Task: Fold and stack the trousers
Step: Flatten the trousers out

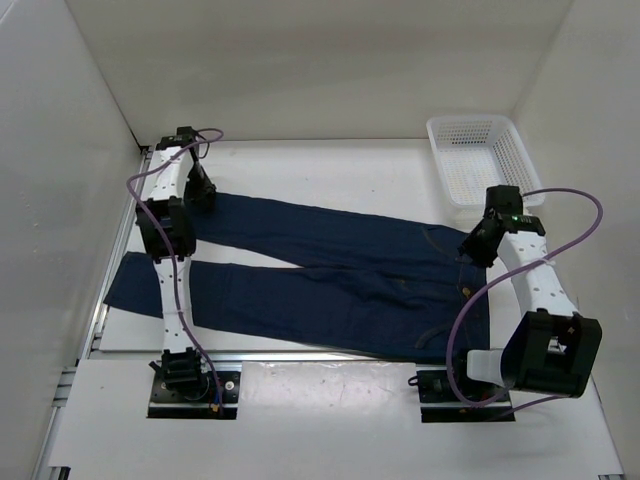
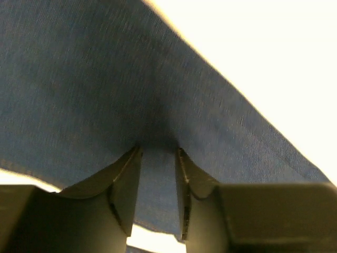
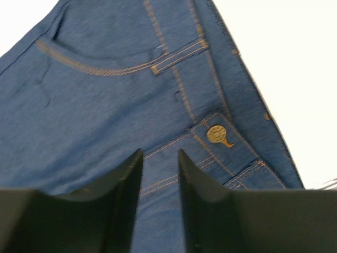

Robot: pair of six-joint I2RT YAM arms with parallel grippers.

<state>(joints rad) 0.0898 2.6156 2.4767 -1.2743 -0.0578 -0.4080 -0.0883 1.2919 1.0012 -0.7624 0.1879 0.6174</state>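
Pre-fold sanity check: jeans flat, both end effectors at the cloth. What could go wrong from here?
1. The left end effector sits at the far leg's end; a pinch may catch only the top layer of the jeans.
2. The right end effector is poised over the thick waistband beside the button; it may slip.
3. The near leg's hem lies close to the table edge and could snag.

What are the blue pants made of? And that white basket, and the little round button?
The trousers look like denim: dark blue woven cloth, matte, with tan stitching. The basket looks like white plastic, its walls a moulded mesh. The button is probably metal: brassy, slightly shiny.
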